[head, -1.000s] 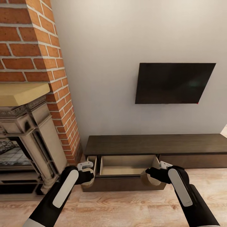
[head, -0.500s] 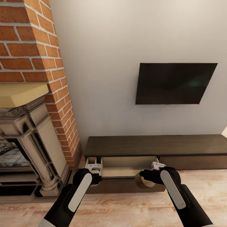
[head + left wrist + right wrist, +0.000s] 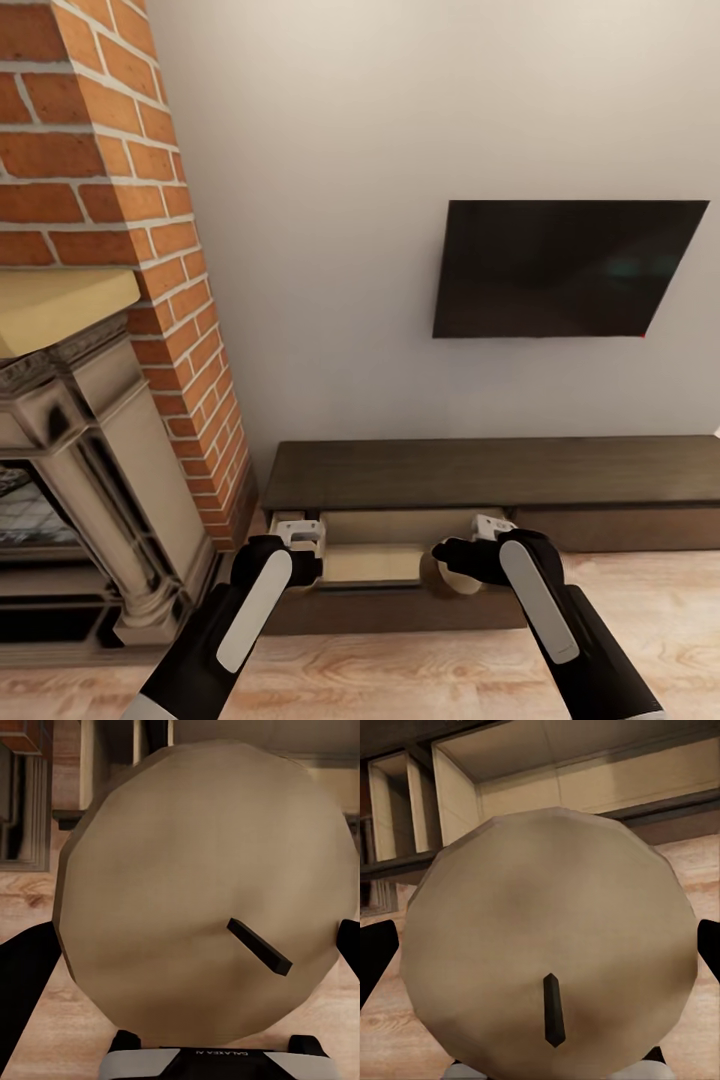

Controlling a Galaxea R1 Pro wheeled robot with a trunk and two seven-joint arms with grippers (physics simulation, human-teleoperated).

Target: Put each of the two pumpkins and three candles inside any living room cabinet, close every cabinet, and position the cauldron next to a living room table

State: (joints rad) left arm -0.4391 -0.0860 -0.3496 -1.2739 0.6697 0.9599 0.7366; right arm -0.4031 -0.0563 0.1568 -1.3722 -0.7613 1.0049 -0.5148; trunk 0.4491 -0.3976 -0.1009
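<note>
Gripping from either side, the left gripper (image 3: 196,945) pinches a candle (image 3: 206,892), its dark fingers (image 3: 26,979) pressed to the rim. The right gripper (image 3: 540,952) clamps a second candle (image 3: 547,952) likewise. Each is a tan, faceted disc with a short dark wick. Both hang just in front of the dark-brown cabinet (image 3: 480,470), beside its open drawer (image 3: 375,560) with the pale interior.

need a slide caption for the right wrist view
Right gripper holding a tan candle with a dark wick, just in front of the open cabinet drawer.
</note>
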